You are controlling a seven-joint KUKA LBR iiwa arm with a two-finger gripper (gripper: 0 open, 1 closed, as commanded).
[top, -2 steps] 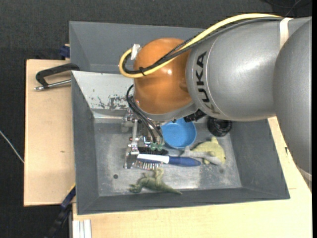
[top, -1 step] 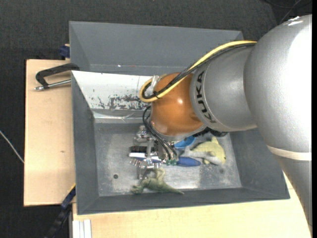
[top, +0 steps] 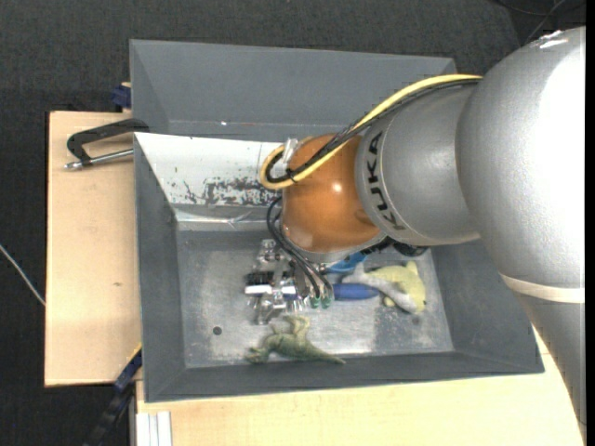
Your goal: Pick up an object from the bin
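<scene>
Arm [top: 418,175] hangs low just behind green toy animal [top: 293,344].

One camera looks down on the bin [top: 279,91] from above — slightly aslant — arm [top: 521,156] at right.

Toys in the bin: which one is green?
The dinosaur-like figure, lying along the lower wall of the bin, just below the gripper. Further right lie a blue toy and a pale yellow toy.
</scene>
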